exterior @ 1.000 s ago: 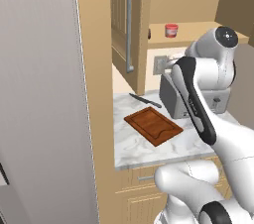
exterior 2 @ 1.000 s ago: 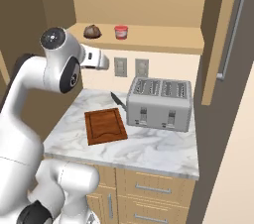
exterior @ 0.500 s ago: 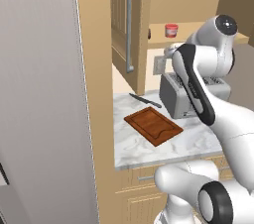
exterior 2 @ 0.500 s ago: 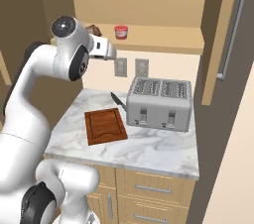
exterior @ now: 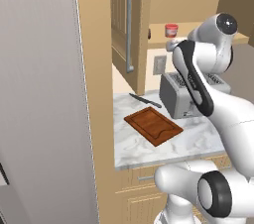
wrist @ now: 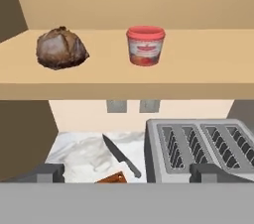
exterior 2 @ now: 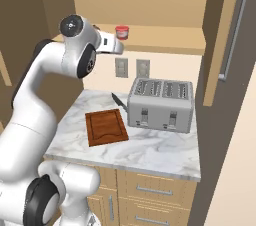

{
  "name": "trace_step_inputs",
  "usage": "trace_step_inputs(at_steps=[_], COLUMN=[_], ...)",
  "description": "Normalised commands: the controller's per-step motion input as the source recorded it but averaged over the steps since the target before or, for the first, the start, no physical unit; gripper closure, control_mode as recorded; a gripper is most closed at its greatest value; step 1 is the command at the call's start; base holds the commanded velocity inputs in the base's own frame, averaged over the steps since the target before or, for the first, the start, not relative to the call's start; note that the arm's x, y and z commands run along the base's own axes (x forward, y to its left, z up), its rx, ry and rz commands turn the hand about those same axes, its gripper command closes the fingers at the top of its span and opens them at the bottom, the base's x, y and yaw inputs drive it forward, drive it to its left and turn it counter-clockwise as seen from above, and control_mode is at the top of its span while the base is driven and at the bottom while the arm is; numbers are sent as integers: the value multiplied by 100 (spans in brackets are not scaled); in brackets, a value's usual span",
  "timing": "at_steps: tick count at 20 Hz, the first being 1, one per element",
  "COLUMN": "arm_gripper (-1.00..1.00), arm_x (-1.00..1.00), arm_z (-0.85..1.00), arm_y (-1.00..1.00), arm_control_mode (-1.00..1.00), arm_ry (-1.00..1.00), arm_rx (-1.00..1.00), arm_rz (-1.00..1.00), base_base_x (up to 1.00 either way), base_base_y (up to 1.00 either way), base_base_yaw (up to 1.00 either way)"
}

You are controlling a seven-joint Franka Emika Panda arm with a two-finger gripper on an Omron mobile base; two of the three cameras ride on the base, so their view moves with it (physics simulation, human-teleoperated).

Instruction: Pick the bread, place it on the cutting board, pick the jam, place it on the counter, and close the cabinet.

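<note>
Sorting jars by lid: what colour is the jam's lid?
Red, like the jam jar itself; clearest in the hand view.

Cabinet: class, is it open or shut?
Open: the cabinet doors stand swung out, leaving the bread and jam visible.

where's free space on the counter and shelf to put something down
The cutting board is bare on top. Open counter runs in front of the toaster and board. On the shelf, there is room right of the jam. It is tighter between the board and the toaster, where the knife lies.
</note>
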Motion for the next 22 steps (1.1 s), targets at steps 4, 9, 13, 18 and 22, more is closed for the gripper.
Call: trace_step_inputs(at_steps=[4,9,13,18,22], arm_gripper=[-100,-100,-100,-100,-100], arm_x=[21,28,33,39,46], arm_z=[12,20,18,10,0], arm_y=[-8,-1,0,0,0], arm_control_mode=[-100,-100,-100,-100,-100], arm_ry=[-8,-1,0,0,0], arm_rx=[0,0,0,0,0], arm_rz=[-4,-5,-5,-2,0], base_base_x=[0,0,0,0,0], base_base_y=[0,0,0,0,0], base_base_yaw=[0,0,0,0,0])
